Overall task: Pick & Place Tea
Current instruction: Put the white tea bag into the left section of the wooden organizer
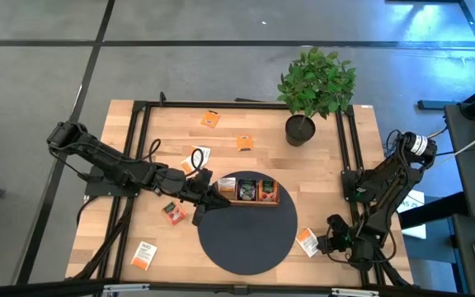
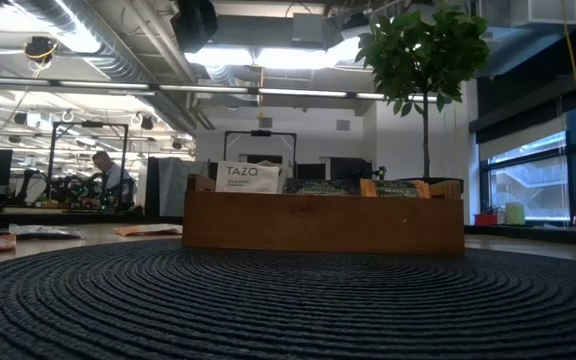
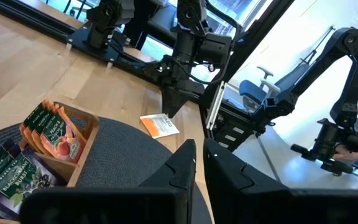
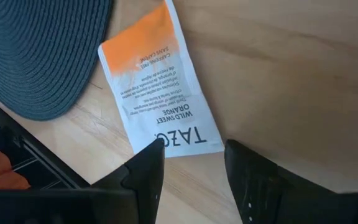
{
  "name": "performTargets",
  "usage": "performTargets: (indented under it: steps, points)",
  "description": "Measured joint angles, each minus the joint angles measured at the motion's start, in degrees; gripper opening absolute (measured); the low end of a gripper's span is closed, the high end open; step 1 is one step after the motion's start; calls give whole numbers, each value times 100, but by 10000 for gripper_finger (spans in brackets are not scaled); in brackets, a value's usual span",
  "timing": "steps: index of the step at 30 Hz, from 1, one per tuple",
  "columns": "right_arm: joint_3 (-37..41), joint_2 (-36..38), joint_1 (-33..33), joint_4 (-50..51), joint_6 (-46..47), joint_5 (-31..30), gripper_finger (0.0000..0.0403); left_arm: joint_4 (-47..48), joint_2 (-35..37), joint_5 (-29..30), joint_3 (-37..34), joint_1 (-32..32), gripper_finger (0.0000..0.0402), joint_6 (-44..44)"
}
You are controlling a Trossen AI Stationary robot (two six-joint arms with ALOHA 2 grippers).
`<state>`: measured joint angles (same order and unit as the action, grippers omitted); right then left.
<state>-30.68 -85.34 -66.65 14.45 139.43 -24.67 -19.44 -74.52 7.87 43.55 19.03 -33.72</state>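
A white-and-orange tea sachet [image 4: 157, 93] lies flat on the wood beside the round mat; in the high view this sachet [image 1: 307, 241] is near the table's right near corner. My right gripper [image 4: 194, 152] [image 1: 326, 244] is open just over its white end; whether a finger touches it, I cannot tell. My left gripper [image 3: 199, 148] [image 1: 211, 200] is shut and holds nothing, hovering at the left end of the wooden tray [image 1: 251, 200]. The tray stands on the dark mat [image 1: 247, 235] with orange sachets [image 3: 51, 130] and black sachets [image 3: 5, 171] upright in its compartments.
More sachets lie loose on the table: two near the far edge [image 1: 210, 120] [image 1: 244, 143], one left of the tray [image 1: 196, 158], a red one [image 1: 173, 212] and one at the near left [image 1: 144, 254]. A potted plant [image 1: 313, 87] stands far right.
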Motion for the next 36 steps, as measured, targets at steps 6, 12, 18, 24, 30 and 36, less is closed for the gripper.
performTargets:
  steps: [6, 12, 18, 24, 30, 36]
  points:
    - [9, -7, 7, -27, 5, -88, 170, 0, 0, 1, 0, 0, 29, -1]
    - [29, -22, 19, 39, -82, -780, 170, -2, 0, 1, 0, 0, 29, -1]
    - [42, -26, 39, 99, -198, -1099, 170, -2, 0, 1, 0, 0, 29, -3]
    - [31, -9, 87, 86, -142, -786, 169, -2, 0, 1, 0, 0, 29, -1]
    - [25, -9, 96, 1, -190, -605, 124, -2, 0, 1, 0, 0, 29, -1]
    - [25, -11, 90, -25, -456, -492, 44, -2, 0, 1, 0, 0, 29, -1]
